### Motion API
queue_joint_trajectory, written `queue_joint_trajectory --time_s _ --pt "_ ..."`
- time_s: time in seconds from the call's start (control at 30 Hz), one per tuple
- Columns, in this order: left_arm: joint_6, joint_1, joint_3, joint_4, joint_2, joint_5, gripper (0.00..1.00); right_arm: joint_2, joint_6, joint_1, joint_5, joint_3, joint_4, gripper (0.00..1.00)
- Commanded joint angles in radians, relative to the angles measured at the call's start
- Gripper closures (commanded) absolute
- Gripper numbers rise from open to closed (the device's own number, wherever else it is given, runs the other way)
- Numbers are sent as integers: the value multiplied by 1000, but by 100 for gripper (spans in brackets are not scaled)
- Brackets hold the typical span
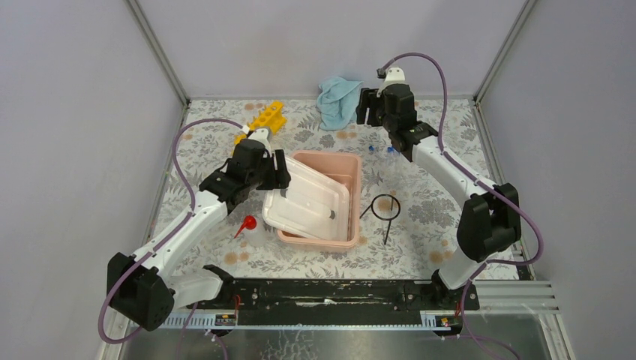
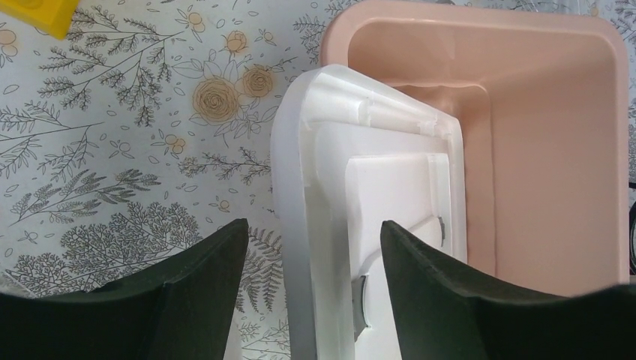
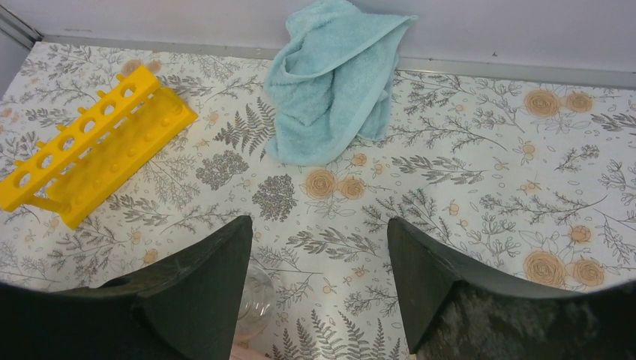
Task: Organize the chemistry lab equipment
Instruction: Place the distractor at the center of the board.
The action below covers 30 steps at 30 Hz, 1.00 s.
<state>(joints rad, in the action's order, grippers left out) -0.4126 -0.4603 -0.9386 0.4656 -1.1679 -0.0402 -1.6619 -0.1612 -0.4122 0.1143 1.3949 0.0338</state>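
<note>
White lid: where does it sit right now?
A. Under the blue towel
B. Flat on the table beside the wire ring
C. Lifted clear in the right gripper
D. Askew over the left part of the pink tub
D: the top view shows the white lid lying askew over the left part of the pink tub, and the left wrist view shows its edge between the open fingers of the left gripper.

Left end effector (image 2: pixel 313 225) and right end effector (image 3: pixel 319 219) gape.
</note>
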Motion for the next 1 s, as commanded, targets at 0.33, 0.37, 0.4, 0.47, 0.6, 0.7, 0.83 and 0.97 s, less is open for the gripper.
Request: queue_joint_trajectory --time_s 0.33,0.37,0.4,0.47,0.6,0.7,0.83,0.97 --pt "-11 -3 -66 -3 40 48 56 96 -5 -2 3 -25 -20 27" --pt "-13 -3 -71 -1 42 64 59 98 -5 -2 3 -24 -25 27" --pt "-16 -2 -76 -1 45 71 62 101 -5 -2 1 -21 -27 27" --pt "-21 -3 -84 2 49 89 70 106 -5 -3 1 -19 -26 27" --pt "-30 -3 -102 7 60 113 83 119 -4 -3 -3 -19 -65 27" --pt "-40 -3 -108 7 71 121 92 128 -1 -2 -3 -19 -76 27" --pt "-55 -4 -125 7 87 123 100 139 1 -3 -10 -16 -91 27" --pt "-56 -3 -162 8 99 123 100 149 -6 -3 -18 -3 -128 28"
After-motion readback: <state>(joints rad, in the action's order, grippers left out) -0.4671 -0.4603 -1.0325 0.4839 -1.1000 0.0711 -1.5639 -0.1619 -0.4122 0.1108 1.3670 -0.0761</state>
